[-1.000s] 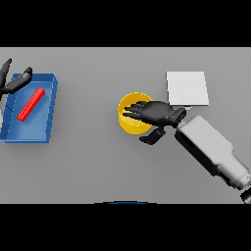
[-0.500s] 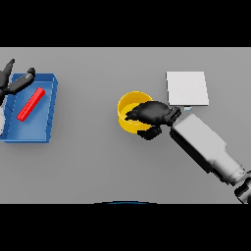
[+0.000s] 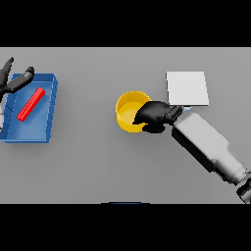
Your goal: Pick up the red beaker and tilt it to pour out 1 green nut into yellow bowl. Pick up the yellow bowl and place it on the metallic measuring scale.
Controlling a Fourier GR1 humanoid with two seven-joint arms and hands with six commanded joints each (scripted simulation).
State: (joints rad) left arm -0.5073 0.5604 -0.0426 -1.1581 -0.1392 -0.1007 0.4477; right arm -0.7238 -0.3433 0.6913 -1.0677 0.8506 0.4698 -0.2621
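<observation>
Yellow bowl (image 3: 130,113) sits on the grey table (image 3: 98,162) near the middle, and the right hand (image 3: 154,115) now has its dark fingers curled over the bowl's right rim, thumb side below it, so it looks like a grip on the wall. A second ago those fingers lay spread and flat above the bowl; half a second ago they had begun to curl, and the bowl now sits slightly further left than before. I judge the grasp is made or nearly made, so the lift toward the metallic measuring scale (image 3: 187,88), the pale square plate just beyond the wrist to the right, comes next. No nut can be made out inside the bowl. Well apart at the left, the red beaker (image 3: 31,103) lies tilted in a blue tray (image 3: 47,122), with the left hand (image 3: 13,81) at the tray's far corner, fingers relaxed and holding nothing.
</observation>
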